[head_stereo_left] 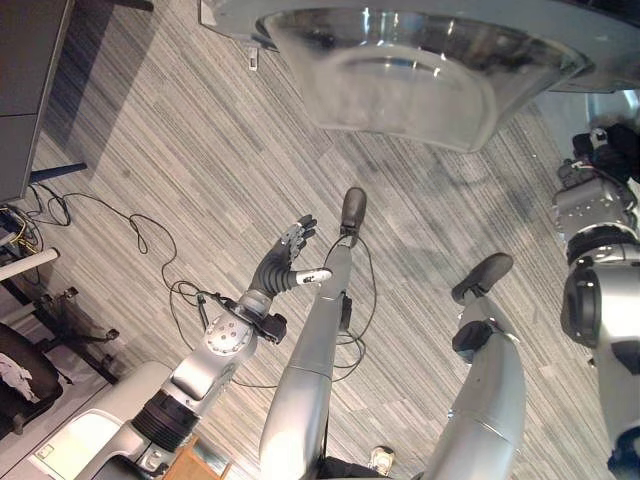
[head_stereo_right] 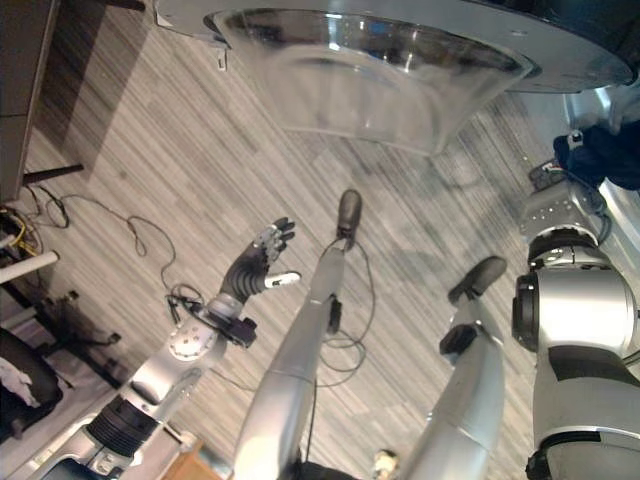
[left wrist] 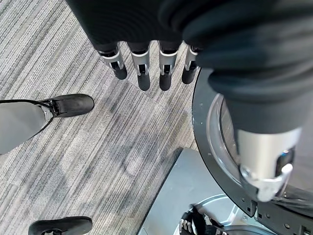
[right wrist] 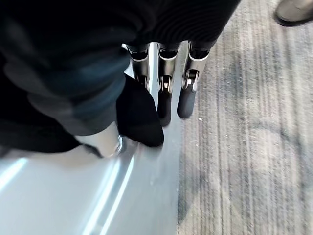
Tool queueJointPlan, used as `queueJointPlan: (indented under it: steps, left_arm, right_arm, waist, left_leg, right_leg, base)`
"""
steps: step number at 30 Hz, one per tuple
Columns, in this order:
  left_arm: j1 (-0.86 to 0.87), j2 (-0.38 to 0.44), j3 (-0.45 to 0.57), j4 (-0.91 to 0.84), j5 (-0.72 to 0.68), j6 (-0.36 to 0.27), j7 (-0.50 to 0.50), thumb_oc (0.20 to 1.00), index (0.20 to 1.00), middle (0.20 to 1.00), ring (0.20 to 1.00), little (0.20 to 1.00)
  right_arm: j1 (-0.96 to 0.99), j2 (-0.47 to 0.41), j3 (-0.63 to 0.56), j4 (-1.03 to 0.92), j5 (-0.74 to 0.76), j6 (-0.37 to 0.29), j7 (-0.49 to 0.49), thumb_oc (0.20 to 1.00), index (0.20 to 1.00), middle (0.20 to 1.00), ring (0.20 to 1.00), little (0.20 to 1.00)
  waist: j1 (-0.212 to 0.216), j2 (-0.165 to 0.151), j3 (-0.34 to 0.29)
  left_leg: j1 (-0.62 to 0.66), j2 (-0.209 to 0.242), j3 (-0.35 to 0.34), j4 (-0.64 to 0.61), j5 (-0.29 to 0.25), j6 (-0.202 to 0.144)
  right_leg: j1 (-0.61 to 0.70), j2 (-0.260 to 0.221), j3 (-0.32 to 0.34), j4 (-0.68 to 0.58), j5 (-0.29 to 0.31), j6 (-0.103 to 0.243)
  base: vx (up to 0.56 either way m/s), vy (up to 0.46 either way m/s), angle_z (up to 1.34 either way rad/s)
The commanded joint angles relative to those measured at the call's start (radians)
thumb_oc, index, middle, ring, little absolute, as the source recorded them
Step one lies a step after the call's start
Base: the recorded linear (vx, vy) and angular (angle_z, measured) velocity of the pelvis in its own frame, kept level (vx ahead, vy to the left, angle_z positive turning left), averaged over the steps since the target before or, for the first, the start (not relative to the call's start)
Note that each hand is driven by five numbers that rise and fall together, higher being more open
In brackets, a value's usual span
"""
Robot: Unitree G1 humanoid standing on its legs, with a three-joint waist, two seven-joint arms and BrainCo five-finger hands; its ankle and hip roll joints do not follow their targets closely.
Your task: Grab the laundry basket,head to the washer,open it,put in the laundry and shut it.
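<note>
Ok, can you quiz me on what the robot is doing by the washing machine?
1. True or false: the washer door is shut.
2. Pick one. The left hand has: A) straight fingers and holds nothing, B) fingers curled round a basket handle, C) fingers pinching a sock.
3. Fill the gap: the cloth by the right hand is ___ in colour.

Key: 1 false, the door hangs open with its glass bowl showing. 2 A. 3 dark.
</note>
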Motion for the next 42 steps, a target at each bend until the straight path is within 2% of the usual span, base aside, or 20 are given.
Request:
queueJointPlan:
  steps: [1,5,8,11,13,15,16,18,22,26,27,28,29,30,32,34,35,39,40,42]
  left_arm:
    - [0.006,0.018,0.001,-0.052,0.01,-0.043,0.011,1.0,1.0,1.0,1.0,1.0]
    - [0.014,0.01,0.014,-0.042,0.027,-0.043,0.015,1.0,1.0,1.0,1.0,1.0]
    - [0.03,0.0,0.043,-0.026,0.04,-0.046,0.019,1.0,1.0,1.0,1.0,1.0]
    - [0.04,-0.005,0.076,0.007,0.055,-0.042,0.031,1.0,1.0,1.0,1.0,1.0]
    - [0.044,0.0,0.073,0.007,0.055,-0.043,0.031,1.0,1.0,1.0,1.0,1.0]
    - [0.08,0.041,0.086,-0.018,0.049,-0.04,0.036,1.0,1.0,1.0,1.0,1.0]
    - [0.088,0.052,0.084,-0.028,0.043,-0.038,0.033,1.0,1.0,1.0,1.0,1.0]
    - [0.09,0.069,0.073,-0.044,0.023,-0.03,0.029,1.0,1.0,1.0,1.0,1.0]
    - [0.088,0.086,0.057,-0.061,0.005,-0.031,0.028,1.0,1.0,1.0,1.0,1.0]
    - [0.091,0.104,0.044,-0.067,-0.011,-0.038,0.028,1.0,1.0,1.0,1.0,1.0]
    - [0.094,0.109,0.043,-0.066,-0.008,-0.041,0.024,1.0,1.0,1.0,1.0,1.0]
    - [0.094,0.114,0.043,-0.061,-0.004,-0.042,0.019,1.0,1.0,1.0,1.0,1.0]
    - [0.096,0.117,0.045,-0.064,0.003,-0.041,0.013,1.0,1.0,1.0,1.0,1.0]
    - [0.096,0.118,0.05,-0.059,0.02,-0.037,-0.004,1.0,1.0,1.0,1.0,1.0]
    - [0.095,0.106,0.06,-0.055,0.025,-0.033,-0.011,1.0,1.0,1.0,1.0,1.0]
    - [0.097,0.085,0.07,-0.055,0.026,-0.023,-0.024,1.0,1.0,1.0,1.0,1.0]
    - [0.093,0.067,0.069,-0.047,0.018,-0.021,-0.027,1.0,1.0,1.0,1.0,1.0]
    - [0.095,0.05,0.067,-0.033,0.017,-0.023,-0.038,1.0,1.0,1.0,1.0,1.0]
    - [0.1,0.039,0.07,-0.025,0.03,-0.021,-0.041,1.0,1.0,1.0,1.0,1.0]
    - [0.106,0.04,0.073,-0.021,0.037,-0.02,-0.045,1.0,1.0,1.0,1.0,1.0]
  right_arm:
    - [0.032,-0.08,0.068,-0.041,-0.04,-0.041,-0.009,0.2,0.2,0.2,0.2,0.2]
    - [0.096,-0.074,0.068,-0.085,-0.065,-0.056,-0.004,0.2,0.2,0.2,0.2,0.2]
    - [0.254,0.017,0.062,-0.303,-0.125,-0.106,-0.035,0.2,0.2,0.2,0.2,0.2]
    - [0.455,0.122,-0.037,-0.726,-0.139,-0.244,-0.086,0.2,0.2,0.2,0.2,0.2]
    - [0.477,0.134,-0.046,-0.751,-0.151,-0.242,-0.1,0.2,0.2,0.2,0.2,0.2]
    - [0.53,0.194,-0.194,-1.033,-0.118,-0.399,-0.152,0.2,0.2,0.2,0.2,0.2]
    - [0.535,0.198,-0.214,-1.077,-0.126,-0.419,-0.165,0.2,0.2,0.2,0.2,0.2]
    - [0.503,0.181,-0.25,-1.127,-0.147,-0.456,-0.205,0.2,0.2,0.2,0.2,0.2]
    - [0.433,0.123,-0.263,-1.076,-0.204,-0.451,-0.291,0.2,0.2,0.2,0.2,0.2]
    - [0.255,-0.03,-0.218,-0.802,-0.231,-0.364,-0.369,0.2,0.2,0.2,0.2,0.2]
    - [0.208,-0.084,-0.171,-0.682,-0.212,-0.314,-0.346,0.288,0.288,0.288,0.288,0.288]
    - [0.159,-0.137,-0.117,-0.522,-0.174,-0.243,-0.293,0.944,0.944,0.944,0.944,0.944]
    - [0.118,-0.169,-0.07,-0.387,-0.147,-0.178,-0.243,1.0,1.0,1.0,1.0,1.0]
    - [0.073,-0.181,0.02,-0.215,-0.147,-0.075,-0.142,1.0,1.0,1.0,1.0,1.0]
    - [0.071,-0.155,0.04,-0.192,-0.127,-0.061,-0.101,1.0,1.0,1.0,1.0,1.0]
    - [0.11,-0.091,0.008,-0.225,-0.079,-0.09,-0.084,1.0,1.0,1.0,1.0,1.0]
    - [0.141,-0.037,-0.033,-0.284,-0.027,-0.138,-0.07,1.0,1.0,1.0,1.0,1.0]
    - [0.217,0.046,-0.101,-0.397,0.037,-0.217,-0.043,1.0,1.0,1.0,1.0,1.0]
    - [0.295,0.114,-0.143,-0.49,0.058,-0.263,-0.021,1.0,1.0,1.0,1.0,1.0]
    - [0.341,0.148,-0.155,-0.548,0.051,-0.28,-0.018,1.0,1.0,1.0,1.0,1.0]
  waist:
    - [-0.003,0.026,0.026]
    - [-0.022,0.011,0.026]
    - [-0.06,-0.02,0.026]
    - [-0.131,-0.069,0.026]
    - [-0.129,-0.074,0.026]
    - [-0.174,-0.103,0.026]
    - [-0.18,-0.109,0.026]
    - [-0.188,-0.116,0.026]
    - [-0.182,-0.111,0.026]
    - [-0.156,-0.082,0.026]
    - [-0.144,-0.075,0.024]
    - [-0.13,-0.071,0.012]
    - [-0.118,-0.066,0.01]
    - [-0.097,-0.056,0.014]
    - [-0.094,-0.049,0.017]
    - [-0.098,-0.041,0.009]
    - [-0.093,-0.036,0.014]
    - [-0.091,-0.031,0.002]
    - [-0.097,-0.031,0.012]
    - [-0.1,-0.035,0.003]
  left_leg:
    - [0.039,0.057,0.04,0.11,-0.216,-0.071]
    - [0.051,0.061,0.049,0.109,-0.218,-0.071]
    - [0.07,0.066,0.062,0.112,-0.222,-0.07]
    - [0.106,0.071,0.072,0.116,-0.23,-0.068]
    - [0.113,0.071,0.073,0.114,-0.23,-0.068]
    - [0.167,0.075,0.081,0.1,-0.206,-0.068]
    - [0.187,0.077,0.083,0.092,-0.205,-0.069]
    - [0.231,0.081,0.081,0.079,-0.218,-0.076]
    - [0.249,0.081,0.086,0.067,-0.193,-0.075]
    - [0.254,0.078,0.084,0.061,-0.184,-0.081]
    - [0.255,0.078,0.088,0.057,-0.18,-0.083]
    - [0.263,0.082,0.087,0.049,-0.193,-0.09]
    - [0.261,0.085,0.091,0.044,-0.189,-0.092]
    - [0.251,0.087,0.101,0.047,-0.168,-0.088]
    - [0.25,0.088,0.104,0.048,-0.168,-0.087]
    - [0.258,0.09,0.1,0.049,-0.187,-0.088]
    - [0.249,0.088,0.109,0.055,-0.171,-0.083]
    - [0.259,0.087,0.101,0.051,-0.189,-0.086]
    - [0.253,0.085,0.107,0.056,-0.174,-0.08]
    - [0.263,0.085,0.1,0.054,-0.193,-0.083]
  right_leg:
    - [0.066,0.03,-0.002,-0.239,0.097,0.069]
    - [0.079,0.033,0.002,-0.255,0.11,0.071]
    - [0.1,0.04,0.006,-0.267,0.12,0.066]
    - [0.137,0.055,0.007,-0.287,0.136,0.06]
    - [0.144,0.055,0.007,-0.29,0.137,0.06]
    - [0.203,0.063,-0.009,-0.324,0.169,0.052]
    - [0.22,0.066,-0.009,-0.328,0.17,0.053]
    - [0.26,0.074,-0.002,-0.332,0.152,0.061]
    - [0.275,0.07,-0.014,-0.334,0.164,0.05]
    - [0.266,0.063,-0.01,-0.32,0.158,0.05]
    - [0.264,0.062,-0.009,-0.318,0.157,0.051]
    - [0.269,0.063,0.002,-0.317,0.137,0.061]
    - [0.266,0.062,0.002,-0.316,0.136,0.061]
    - [0.25,0.053,-0.008,-0.312,0.155,0.052]
    - [0.246,0.054,-0.005,-0.312,0.156,0.051]
    - [0.252,0.059,0.01,-0.314,0.138,0.059]
    - [0.247,0.056,-0.003,-0.316,0.157,0.051]
    - [0.262,0.06,0.008,-0.32,0.142,0.061]
    - [0.26,0.055,-0.004,-0.322,0.162,0.052]
    - [0.273,0.058,0.006,-0.325,0.146,0.061]
  base:
    - [0.0,0.032,0.03]
    - [0.0,0.02,0.01]
    - [0.0,0.0,0.0]
    - [-0.01,0.004,-0.04]
    - [-0.01,-0.01,-0.18]
    - [-0.08,-0.024,-0.29]
    - [-0.07,-0.007,-0.2]
    - [0.05,-0.038,-0.17]
    - [-0.02,-0.021,-0.11]
    - [-0.02,0.001,-0.01]
    - [0.05,-0.022,0.06]
    - [0.06,-0.022,0.08]
    - [-0.01,-0.022,0.14]
    - [-0.01,-0.015,0.13]
    - [-0.01,-0.005,0.11]
    - [-0.01,0.021,0.06]
    - [-0.02,0.017,-0.03]
    - [-0.03,0.011,-0.01]
    - [0.06,-0.002,0.0]
    - [0.03,0.005,0.01]
